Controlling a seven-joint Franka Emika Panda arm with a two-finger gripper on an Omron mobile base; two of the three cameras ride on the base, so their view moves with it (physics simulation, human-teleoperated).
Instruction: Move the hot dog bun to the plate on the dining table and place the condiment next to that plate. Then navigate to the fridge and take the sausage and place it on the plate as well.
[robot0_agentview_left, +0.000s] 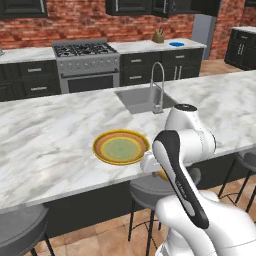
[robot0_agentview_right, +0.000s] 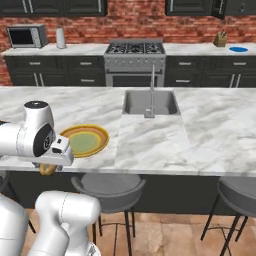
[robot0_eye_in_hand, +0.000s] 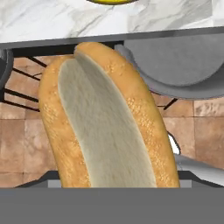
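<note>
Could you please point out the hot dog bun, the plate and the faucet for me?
hot dog bun (robot0_eye_in_hand: 105, 127), hand view, pale split top.
plate (robot0_agentview_left: 120, 148), left base view, green centre.
faucet (robot0_agentview_right: 151, 90), right base view, upright steel neck.

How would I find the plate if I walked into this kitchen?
Go to the long white-grey marble island counter with the inset sink. Near its front edge, left of the sink, lies a round plate. Its orange-yellow rim and dull green centre differ from the plain blue plate on the back counter.
</note>
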